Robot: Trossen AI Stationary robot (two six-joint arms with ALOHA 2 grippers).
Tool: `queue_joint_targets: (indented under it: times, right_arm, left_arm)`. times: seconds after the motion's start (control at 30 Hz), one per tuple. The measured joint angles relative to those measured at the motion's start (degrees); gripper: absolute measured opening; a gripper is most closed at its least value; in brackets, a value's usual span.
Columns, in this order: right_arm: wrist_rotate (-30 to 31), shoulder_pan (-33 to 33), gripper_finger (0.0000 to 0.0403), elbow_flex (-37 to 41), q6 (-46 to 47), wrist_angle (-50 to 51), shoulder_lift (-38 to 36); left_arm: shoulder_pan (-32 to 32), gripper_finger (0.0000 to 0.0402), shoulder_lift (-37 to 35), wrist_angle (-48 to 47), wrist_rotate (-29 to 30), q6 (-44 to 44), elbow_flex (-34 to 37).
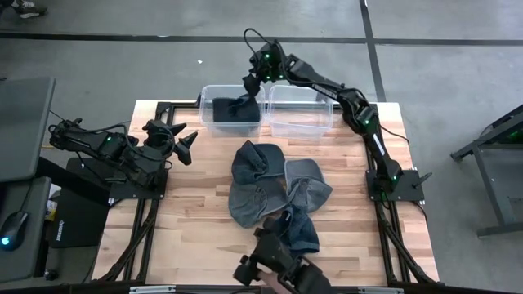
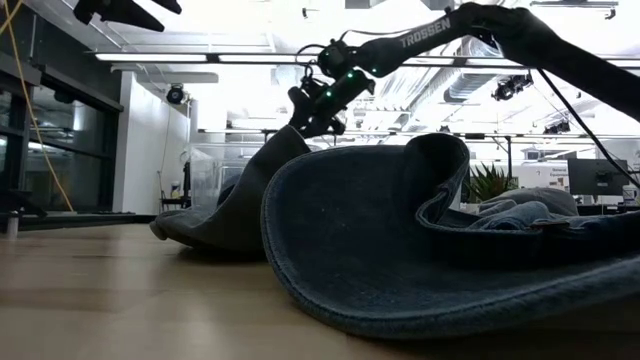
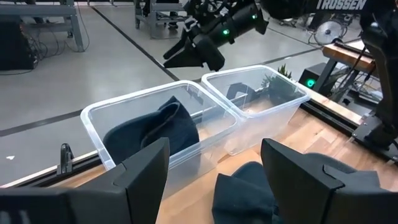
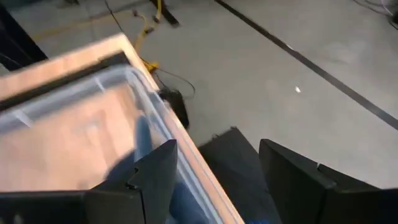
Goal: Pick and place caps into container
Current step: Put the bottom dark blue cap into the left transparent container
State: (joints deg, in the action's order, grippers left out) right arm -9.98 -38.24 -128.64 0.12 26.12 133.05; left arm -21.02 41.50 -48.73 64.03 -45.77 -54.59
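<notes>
Hovering spread over the left bin (image 1: 231, 110), the right gripper (image 1: 250, 82) has one cap (image 1: 237, 109) inside; four caps (image 1: 274, 192) remain on the bench (image 1: 188, 220).

Soft matt cloth caps (image 1: 270, 188), clear glossy plastic bins (image 1: 299, 122), pale smooth wooden table (image 1: 196, 212)
</notes>
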Motion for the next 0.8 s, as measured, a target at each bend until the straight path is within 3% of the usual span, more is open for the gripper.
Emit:
queue_joint_targets:
  times: [0.33,0.6,0.8]
  right_arm:
    - [-11.73,1.41,0.0222,0.02,-16.03,24.57,-7.55]
    - [-6.07,11.91,0.0222,0.02,-22.67,42.3,-15.23]
    - [-0.38,24.6,0.0222,0.06,-19.73,54.06,-16.89]
  left_arm:
    - [0.01,0.025,0.0,-9.03,-2.01,-3.83,0.31]
    - [0.01,0.025,-0.61,-5.97,-5.33,-11.73,9.32]
    - [0.01,0.025,-0.61,1.77,-8.33,-9.8,12.91]
